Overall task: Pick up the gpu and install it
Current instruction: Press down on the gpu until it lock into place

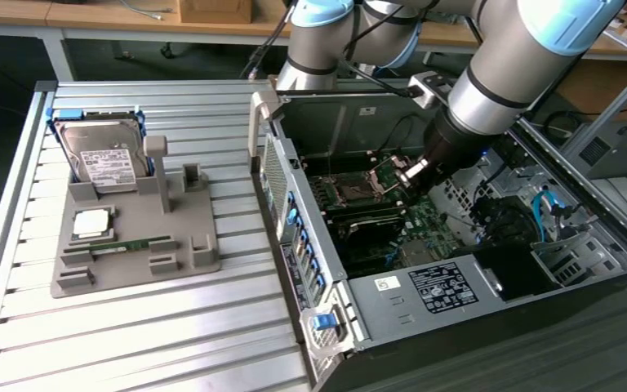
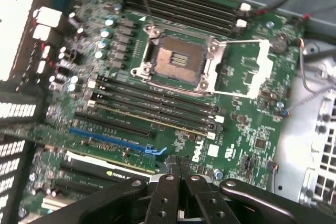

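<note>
Gripper is sitting nearest the lens, its dark fingers pressing together w/ no gap showing. It is hanging over the mobo, well apart from the socket, past the black RAM slots. The gpu, a green-edged card w/ an NVIDIA mark, is lying along the board on the far side of the blue slot from the socket; its end is reaching just beside the fingertips. The tips aren't pinching it; can't tell whether they're touching it.

In the exterior view the arm is reaching down into the open case, w/ the gripper hovering just to the exterior view's right of the socket. Well apart from the socket, to the exterior view's left, a grey tray is resting on the slatted table, carrying a drive, a chip and a RAM stick.
</note>
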Tool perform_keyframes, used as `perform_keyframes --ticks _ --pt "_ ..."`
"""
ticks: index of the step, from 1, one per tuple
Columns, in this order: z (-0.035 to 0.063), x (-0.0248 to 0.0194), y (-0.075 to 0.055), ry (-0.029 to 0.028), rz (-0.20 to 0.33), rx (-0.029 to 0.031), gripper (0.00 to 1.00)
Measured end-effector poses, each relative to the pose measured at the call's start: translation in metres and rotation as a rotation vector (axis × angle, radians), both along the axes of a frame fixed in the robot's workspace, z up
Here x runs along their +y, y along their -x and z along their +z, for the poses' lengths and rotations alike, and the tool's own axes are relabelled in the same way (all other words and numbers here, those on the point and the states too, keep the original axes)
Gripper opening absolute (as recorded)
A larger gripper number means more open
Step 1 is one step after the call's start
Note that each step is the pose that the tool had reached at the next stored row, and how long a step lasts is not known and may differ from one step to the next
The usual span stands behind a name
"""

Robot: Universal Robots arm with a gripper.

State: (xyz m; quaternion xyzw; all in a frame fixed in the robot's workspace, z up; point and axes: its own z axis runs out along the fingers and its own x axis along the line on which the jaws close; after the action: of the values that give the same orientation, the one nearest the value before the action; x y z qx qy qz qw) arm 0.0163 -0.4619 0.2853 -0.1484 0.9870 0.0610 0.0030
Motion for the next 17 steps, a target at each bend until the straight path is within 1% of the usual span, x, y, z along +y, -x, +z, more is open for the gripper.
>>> perform_keyframes --ticks 3,7,8,9,11,12,15,16,17 --pt "-0.0001 0.0 0.0 0.0001 0.057 0.0 0.1" --pt "-0.0004 0.0 0.0 0.0 0.163 0.0001 0.1" --pt "-0.0006 0.0 0.0 0.0 0.179 0.0 0.1" --pt "-0.0008 0.0 0.0 0.0015 0.208 0.0002 0.1" --pt "-0.0011 0.0 0.0 0.0052 0.25 0.0007 0.1" --pt "-0.0013 0.0 0.0 0.0086 0.268 0.0015 0.1" --pt "-0.0017 0.0 0.0 0.0253 0.319 0.005 0.1" --pt "-0.0019 0.0 0.0 0.0339 0.342 0.0067 0.1" --pt "-0.0021 0.0 0.0 0.0396 0.357 0.0078 0.1"
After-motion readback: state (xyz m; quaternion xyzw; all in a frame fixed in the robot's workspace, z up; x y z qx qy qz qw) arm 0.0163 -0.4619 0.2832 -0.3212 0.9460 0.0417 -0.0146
